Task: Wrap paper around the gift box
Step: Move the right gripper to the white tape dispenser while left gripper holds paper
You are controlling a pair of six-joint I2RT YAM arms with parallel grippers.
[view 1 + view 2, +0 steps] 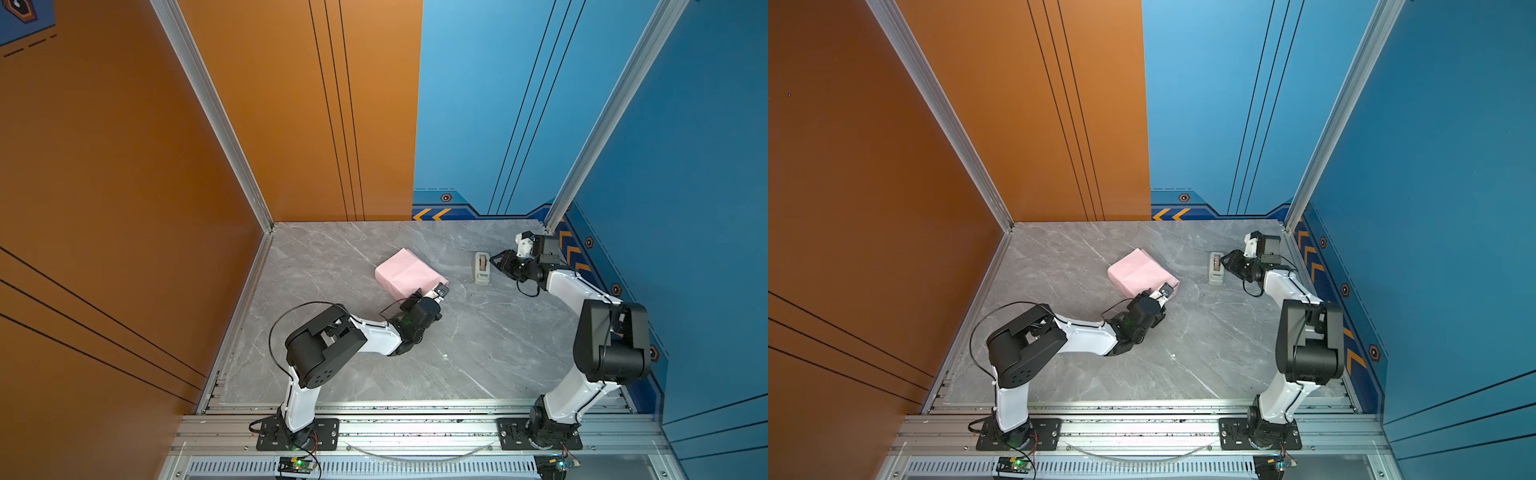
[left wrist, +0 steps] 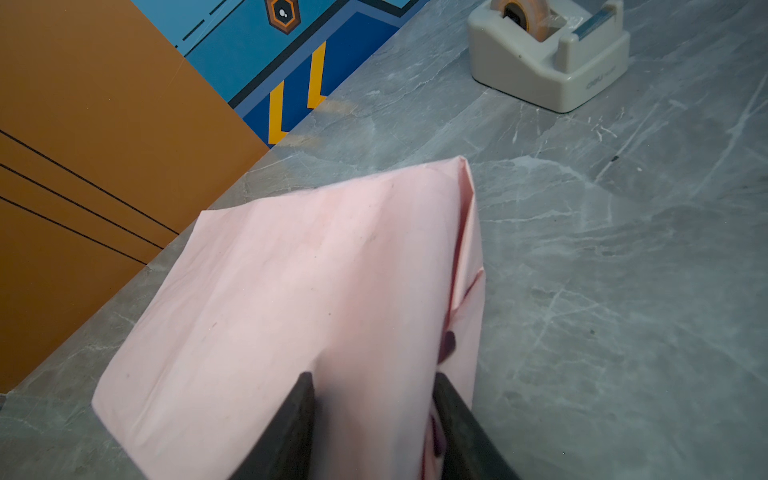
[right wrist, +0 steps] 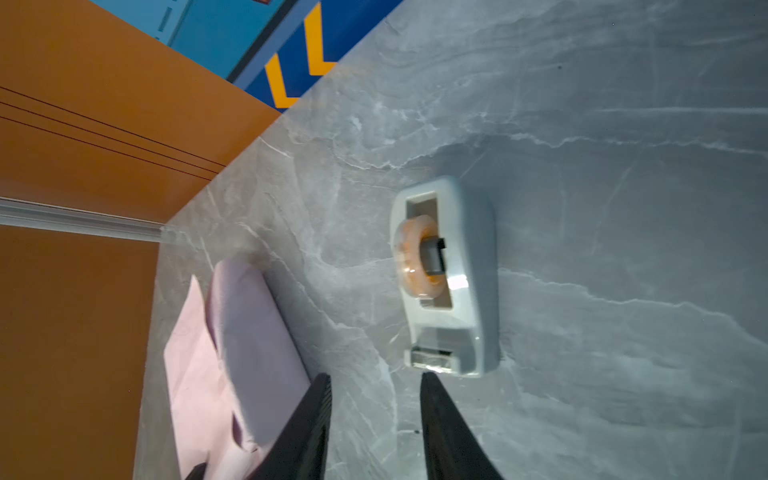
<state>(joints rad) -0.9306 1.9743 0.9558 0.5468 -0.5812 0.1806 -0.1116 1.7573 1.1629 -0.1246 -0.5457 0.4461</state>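
- The paper [image 1: 405, 272] lies folded into a pale pink, box-shaped bundle near the middle of the desk [image 1: 478, 353]. The gift box itself is hidden inside it. The side fold seen from the left wrist looks loose and unsealed.
- The left end effector [image 2: 376, 419] sits at the bundle's near corner, its jaws closed on a fold of the paper that fills the gap between them.
- Judged from this, the wrap is folded over and pinned in place, and the step in hand is fetching tape to seal it.
- The right end effector [image 3: 376, 415] is spread with nothing between its jaws. It points at the cutter end of the beige tape dispenser [image 3: 449, 282], close to it but not touching.
- The dispenser stands well apart from the bundle, toward the right wall.
- The next move probably calls for a fine pinch on the free tape end at the cutter, while the left grip keeps the fold from springing open.
- The desk is grey marble-patterned stone, otherwise bare.
- Orange panels enclose it on the left and blue panels on the right, joined by aluminium posts. Both arms are mounted on a front rail.
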